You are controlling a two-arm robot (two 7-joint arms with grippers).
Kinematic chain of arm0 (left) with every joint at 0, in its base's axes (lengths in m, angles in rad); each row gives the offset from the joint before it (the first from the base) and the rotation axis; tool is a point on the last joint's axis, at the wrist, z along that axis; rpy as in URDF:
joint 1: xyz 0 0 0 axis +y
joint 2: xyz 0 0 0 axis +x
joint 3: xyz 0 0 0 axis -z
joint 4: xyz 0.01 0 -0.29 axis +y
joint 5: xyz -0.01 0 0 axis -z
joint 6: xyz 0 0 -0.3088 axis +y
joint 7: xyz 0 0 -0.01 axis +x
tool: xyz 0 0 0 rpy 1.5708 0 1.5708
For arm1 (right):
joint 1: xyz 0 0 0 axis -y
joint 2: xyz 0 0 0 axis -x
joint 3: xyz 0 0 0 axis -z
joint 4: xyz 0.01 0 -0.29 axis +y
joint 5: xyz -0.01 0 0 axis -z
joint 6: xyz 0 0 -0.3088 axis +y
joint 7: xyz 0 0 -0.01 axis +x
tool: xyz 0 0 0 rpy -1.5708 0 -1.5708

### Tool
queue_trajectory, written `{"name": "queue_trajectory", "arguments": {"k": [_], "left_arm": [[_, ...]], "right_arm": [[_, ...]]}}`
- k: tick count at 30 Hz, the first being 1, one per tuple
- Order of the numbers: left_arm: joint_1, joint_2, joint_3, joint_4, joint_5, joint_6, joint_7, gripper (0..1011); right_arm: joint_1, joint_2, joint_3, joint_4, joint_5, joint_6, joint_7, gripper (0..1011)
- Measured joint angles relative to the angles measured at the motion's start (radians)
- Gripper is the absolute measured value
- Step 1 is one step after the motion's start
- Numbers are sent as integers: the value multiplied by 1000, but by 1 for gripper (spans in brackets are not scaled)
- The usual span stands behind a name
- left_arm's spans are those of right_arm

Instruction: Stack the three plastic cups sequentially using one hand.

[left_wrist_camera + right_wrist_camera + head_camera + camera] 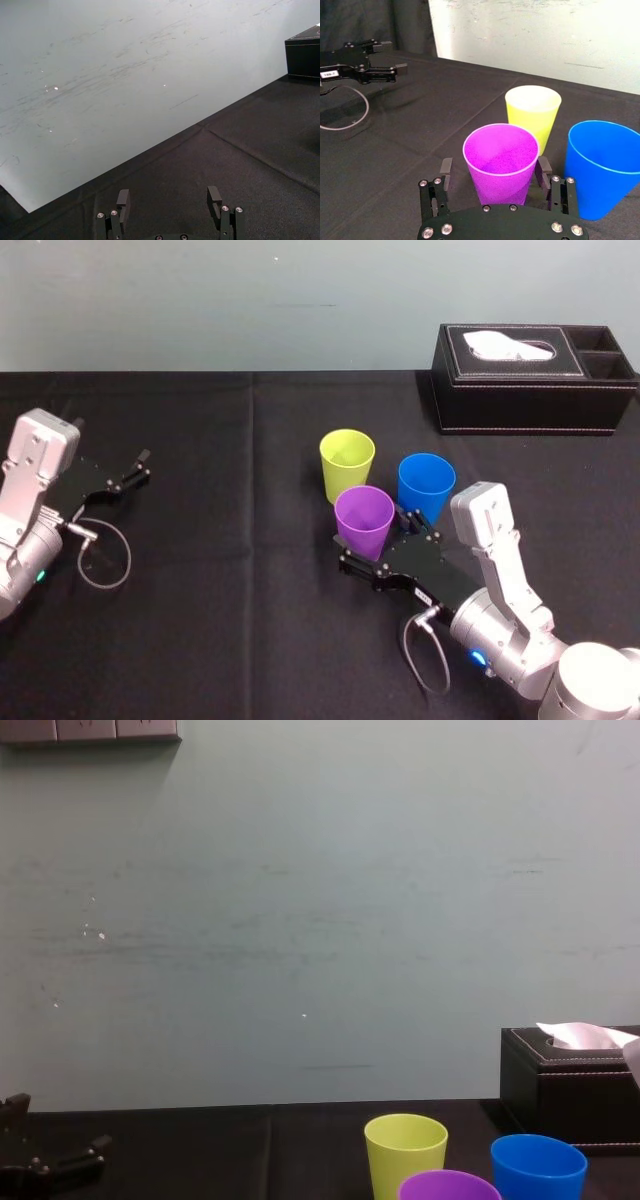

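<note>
My right gripper (378,540) sits low on the black-draped counter (230,630), its jaws apart with one on each side of the purple cup (364,515); my right wrist view shows what the head view hides, a sliver of gap between one finger (446,172) and the cup's wall, so nothing is clamped. The purple cup stands upright on the counter, nearest me; the yellow-green cup (347,462) is just behind it to my left and the blue cup (426,485) just behind to my right, all three close together, none nested. The chest view gives the cups from the side, with the purple rim lowest in view, and tissue poking out of the black tissue box (565,1090) at the far right. My left gripper (140,466) is parked well apart at the counter's left, jaws apart over bare cloth. From the right wrist, a small white label (330,74) shows on it; its writing is too small to read.
</note>
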State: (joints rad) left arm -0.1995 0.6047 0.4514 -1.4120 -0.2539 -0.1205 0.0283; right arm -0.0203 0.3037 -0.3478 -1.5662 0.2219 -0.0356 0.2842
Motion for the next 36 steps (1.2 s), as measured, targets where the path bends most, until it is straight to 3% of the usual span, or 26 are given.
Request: {"name": "queue_trajectory", "arguments": {"k": [15,36], "left_arm": [[0,0,0,0,0,0,0,1011],[0,0,0,0,0,0,0,1011]], "right_arm": [[-8,-34,24,9,-35,-10,-15,1000],[6,-63,19,33,-76,-8,-15,1000]]}}
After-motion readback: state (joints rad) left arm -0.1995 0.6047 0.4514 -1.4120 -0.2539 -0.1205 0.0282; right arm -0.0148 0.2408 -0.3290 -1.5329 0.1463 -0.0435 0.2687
